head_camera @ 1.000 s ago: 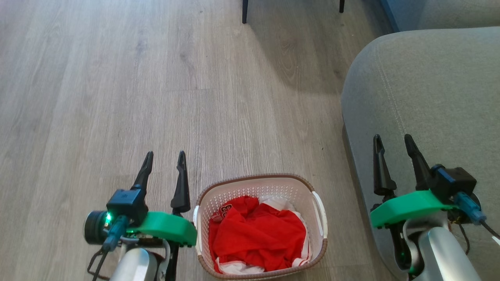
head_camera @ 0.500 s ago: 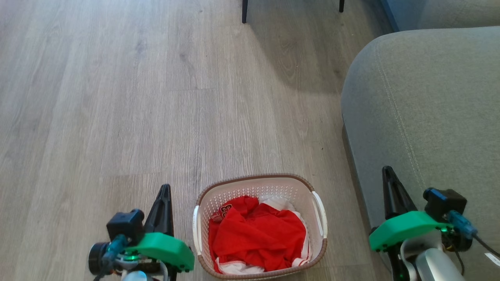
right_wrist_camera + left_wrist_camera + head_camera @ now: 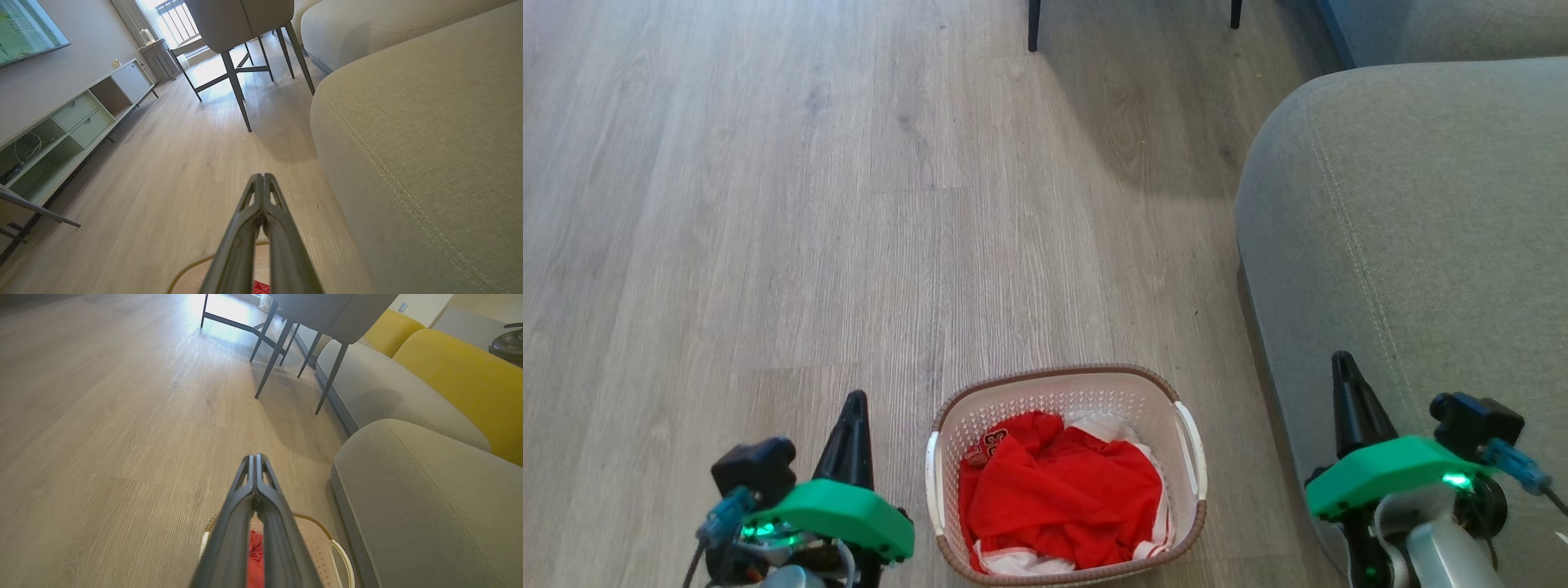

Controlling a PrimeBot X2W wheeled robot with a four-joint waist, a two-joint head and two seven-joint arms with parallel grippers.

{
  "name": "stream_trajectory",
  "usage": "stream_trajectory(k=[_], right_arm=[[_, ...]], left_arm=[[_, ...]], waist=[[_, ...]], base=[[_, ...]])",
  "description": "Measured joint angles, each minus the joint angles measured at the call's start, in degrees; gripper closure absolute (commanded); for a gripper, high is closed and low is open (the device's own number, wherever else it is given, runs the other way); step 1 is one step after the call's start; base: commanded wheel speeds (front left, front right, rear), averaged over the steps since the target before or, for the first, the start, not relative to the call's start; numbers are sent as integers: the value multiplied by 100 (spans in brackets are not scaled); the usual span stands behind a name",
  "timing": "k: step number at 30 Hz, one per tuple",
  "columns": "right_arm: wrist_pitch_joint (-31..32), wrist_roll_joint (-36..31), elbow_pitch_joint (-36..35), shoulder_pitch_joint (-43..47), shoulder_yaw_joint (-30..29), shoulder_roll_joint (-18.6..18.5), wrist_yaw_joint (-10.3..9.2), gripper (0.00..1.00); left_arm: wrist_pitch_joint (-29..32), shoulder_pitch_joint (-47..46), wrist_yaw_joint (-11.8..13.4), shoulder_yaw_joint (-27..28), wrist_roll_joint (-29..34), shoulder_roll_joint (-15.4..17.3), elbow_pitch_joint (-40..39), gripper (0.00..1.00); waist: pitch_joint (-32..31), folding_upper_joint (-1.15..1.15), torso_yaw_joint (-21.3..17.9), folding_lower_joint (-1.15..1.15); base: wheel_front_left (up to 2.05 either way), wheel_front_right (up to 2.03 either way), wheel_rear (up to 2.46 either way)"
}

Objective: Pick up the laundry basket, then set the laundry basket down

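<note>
The laundry basket (image 3: pixel 1156 392), white perforated plastic with a brown rim and white side handles, stands on the wood floor at the bottom middle of the head view, holding red and white clothes (image 3: pixel 1062 498). My left gripper (image 3: pixel 854 404) is shut and empty, just left of the basket and apart from it. My right gripper (image 3: pixel 1342 363) is shut and empty, to the basket's right over the sofa's edge. In the left wrist view the shut left gripper (image 3: pixel 255 458) points over the basket (image 3: pixel 316 541). The right wrist view has the shut right gripper (image 3: pixel 261 176) above the basket's rim (image 3: pixel 192 271).
A grey sofa (image 3: pixel 1421 212) fills the right side, close to the basket. Dark chair legs (image 3: pixel 1035 24) stand at the far end of the floor (image 3: pixel 768 204). A low cabinet (image 3: pixel 77 118) lines the wall, and yellow cushions (image 3: pixel 457 371) sit on the sofa farther off.
Both grippers went from open to shut and drew back toward the bottom of the head view. The basket has not moved.
</note>
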Motion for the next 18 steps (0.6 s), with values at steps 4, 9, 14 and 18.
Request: stream_trajectory(k=[4,9,14,18], right_arm=[[57,247,1,0,-46,-1,0,100],[109,498,2,0,-75,-2,0,100],[210,875,5,0,-113,-4,0,100],[281,1125,8,0,-144,-5,0,100]], left_arm=[[49,-15,-5,48,-266,3,15,100],[102,-55,-67,75,-519,5,52,100],[200,-94,-125,186,-911,11,66,100],[252,-94,-172,238,-1166,20,71,100]], waist=[[-6,0,-2,0],[-12,0,-4,0],[-20,0,-8,0],[-26,0,-10,0]], base=[[0,0,0],[0,0,0],[0,0,0],[0,0,0]])
